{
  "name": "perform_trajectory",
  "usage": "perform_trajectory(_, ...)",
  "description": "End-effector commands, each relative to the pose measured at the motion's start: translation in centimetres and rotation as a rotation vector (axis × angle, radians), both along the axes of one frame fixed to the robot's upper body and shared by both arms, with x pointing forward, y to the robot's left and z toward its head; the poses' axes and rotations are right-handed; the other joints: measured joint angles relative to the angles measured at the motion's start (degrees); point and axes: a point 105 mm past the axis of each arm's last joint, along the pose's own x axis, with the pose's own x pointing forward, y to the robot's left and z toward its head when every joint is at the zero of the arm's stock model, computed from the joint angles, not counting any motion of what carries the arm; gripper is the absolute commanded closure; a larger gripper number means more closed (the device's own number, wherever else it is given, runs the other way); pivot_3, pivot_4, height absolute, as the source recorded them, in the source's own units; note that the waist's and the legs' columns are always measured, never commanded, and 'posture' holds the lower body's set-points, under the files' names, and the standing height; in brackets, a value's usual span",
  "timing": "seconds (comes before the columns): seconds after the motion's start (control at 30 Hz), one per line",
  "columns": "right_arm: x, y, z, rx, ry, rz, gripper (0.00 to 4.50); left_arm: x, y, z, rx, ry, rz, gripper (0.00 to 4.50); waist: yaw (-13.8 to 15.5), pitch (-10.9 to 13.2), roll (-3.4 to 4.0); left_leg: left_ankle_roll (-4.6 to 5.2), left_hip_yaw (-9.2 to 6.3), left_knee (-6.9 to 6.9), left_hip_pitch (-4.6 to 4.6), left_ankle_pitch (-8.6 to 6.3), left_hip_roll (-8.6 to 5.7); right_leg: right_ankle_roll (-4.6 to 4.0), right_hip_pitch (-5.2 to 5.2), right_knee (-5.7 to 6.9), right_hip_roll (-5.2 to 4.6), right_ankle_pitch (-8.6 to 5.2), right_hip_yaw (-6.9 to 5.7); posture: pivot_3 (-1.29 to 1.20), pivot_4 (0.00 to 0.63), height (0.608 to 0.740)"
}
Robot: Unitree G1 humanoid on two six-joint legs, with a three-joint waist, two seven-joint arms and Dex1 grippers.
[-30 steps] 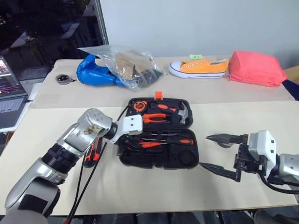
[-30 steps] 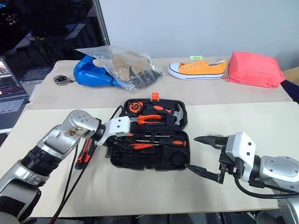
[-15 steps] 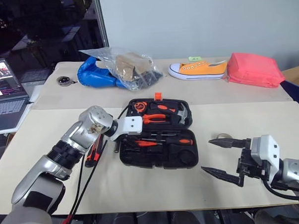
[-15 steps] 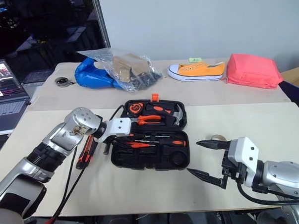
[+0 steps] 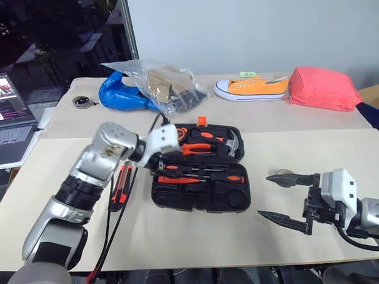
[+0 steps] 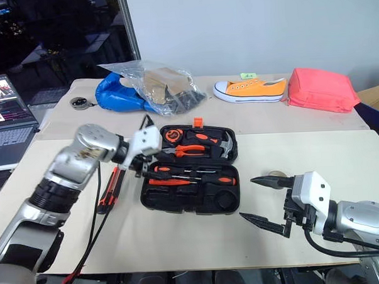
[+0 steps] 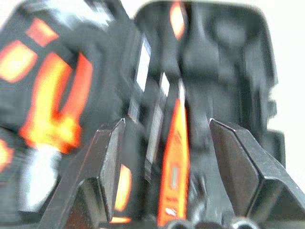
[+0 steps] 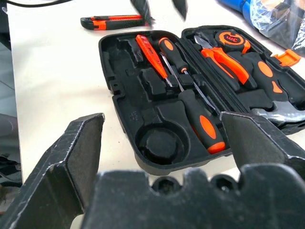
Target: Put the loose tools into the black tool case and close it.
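The black tool case (image 5: 201, 201) lies open mid-table. Its near half holds the slim orange tester screwdriver (image 8: 151, 56) and two black-and-orange screwdrivers (image 8: 174, 51) (image 8: 201, 118). My left gripper (image 5: 154, 164) hovers open just above the case's left side, with the tester (image 7: 172, 157) lying in its slot below the empty fingers. The orange-and-black utility knife (image 5: 119, 188) rests on the table left of the case. A small tape roll (image 5: 281, 173) sits right of the case, beside the upper finger of my right gripper (image 5: 286, 199), which stands wide open and empty.
Pliers (image 5: 199, 148), a hammer (image 5: 230, 142) and a tape measure fill the case's far half. Across the back lie a plastic bag (image 5: 159, 85), an orange shoe (image 5: 253, 87) and a pink pouch (image 5: 322, 87). A laptop (image 5: 6, 128) sits far left. Cables (image 5: 111, 227) hang from my left arm.
My left gripper has lifted off the case's near half and its fingers have parted. The tester screwdriver stays in the case. The right gripper has held still.
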Motion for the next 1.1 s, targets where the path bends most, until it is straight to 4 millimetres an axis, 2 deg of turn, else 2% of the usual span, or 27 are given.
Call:
perform_trajectory(0.03, 0.1, 0.5, 0.9, 0.009, -0.052, 0.023, 0.00, -0.9, 0.4, -0.5, -0.136, -0.030, 0.098, 2.87, 0.0, 0.0, 0.02, 0.00, -0.01, 0.00, 0.01, 0.00, 0.00, 0.00, 0.00, 0.01, 0.00, 0.00, 0.00, 0.00, 0.150, 0.740)
perform_trajectory(0.07, 0.1, 0.6, 0.9, 0.012, -0.052, 0.025, 0.00, -1.1, 0.4, -1.1, -0.175, -0.032, 0.140, 3.38, 0.0, 0.0, 0.04, 0.00, 0.00, 0.00, 0.02, 0.00, 0.00, 0.00, 0.00, 0.00, 0.00, 0.00, 0.01, 0.00, 0.150, 0.740)
perform_trajectory(0.17, 0.2, 0.8, 0.8, 0.016, -0.052, 0.030, 0.00, -0.9, 1.1, -3.8, -0.200, -0.058, 0.272, 4.43, 0.3, 0.0, 0.01, 0.00, 0.00, 0.02, 0.05, 0.00, -0.02, 0.00, 0.04, 0.02, -0.11, 0.01, 0.02, 0.00, 0.150, 0.740)
perform_trajectory(0.33, 0.1, 0.9, 0.8, 0.021, -0.051, 0.033, 0.00, -0.9, 1.8, -8.0, -0.161, -0.050, 0.396, 4.47, 0.8, 0.0, 0.00, 0.00, 0.01, 0.07, 0.09, 0.00, -0.06, 0.09, 0.09, -0.01, -0.15, 0.08, 0.04, 0.00, 0.150, 0.740)
perform_trajectory(0.57, 0.1, 0.9, 0.9, 0.020, -0.050, 0.032, 0.00, -1.5, 1.8, -13.3, -0.002, -0.008, 0.381, 4.47, 1.5, -0.3, 0.34, -0.01, 0.09, 0.07, 0.20, 0.00, -0.08, 0.09, 0.18, -0.05, -0.14, 0.09, 0.07, 0.00, 0.150, 0.740)
perform_trajectory(0.67, 0.1, 1.0, 0.9, 0.018, -0.049, 0.032, 0.00, -1.6, 1.6, -14.9, 0.045, -0.019, 0.361, 4.47, 1.7, -0.4, 0.33, -0.01, 0.12, 0.07, 0.28, 0.00, -0.12, 0.12, 0.27, -0.05, -0.17, 0.10, 0.12, 0.00, 0.150, 0.740)
perform_trajectory(0.8, 0.0, 1.1, 0.8, 0.016, -0.041, 0.034, 0.00, -1.7, 1.2, -15.4, 0.089, -0.053, 0.300, 4.47, 1.8, -0.5, 0.46, 0.00, 0.12, 0.07, 0.68, 0.01, -0.13, 0.13, 0.81, -0.06, -0.19, 0.08, 0.10, 0.00, 0.150, 0.740)
perform_trajectory(0.93, -0.1, 1.3, 0.7, 0.018, -0.039, 0.038, 0.00, -1.4, 1.5, -14.1, 0.047, -0.080, 0.302, 4.47, 1.6, -0.5, 0.47, -0.01, 0.13, 0.07, 1.23, 0.00, -0.07, -0.29, 1.17, -0.11, -0.25, -0.18, 0.13, 0.00, 0.150, 0.740)
perform_trajectory(1.0, 0.0, 1.3, 0.7, 0.020, -0.038, 0.038, 0.00, -1.3, 1.6, -12.8, -0.020, -0.093, 0.310, 4.47, 1.6, -0.5, 0.48, -0.01, 0.16, 0.07, 1.23, 0.00, -0.05, -0.29, 1.17, -0.11, -0.27, -0.18, 0.16, 0.00, 0.150, 0.740)
perform_trajectory(1.1, 0.0, 1.5, 0.6, 0.029, -0.035, 0.041, 0.00, -1.1, 1.7, -9.4, -0.166, -0.125, 0.348, 4.47, 1.4, -0.5, 0.47, -0.01, 0.19, 0.07, 1.12, 0.00, -0.01, -0.23, 1.07, -0.12, -0.26, -0.17, 0.16, 0.00, 0.150, 0.740)
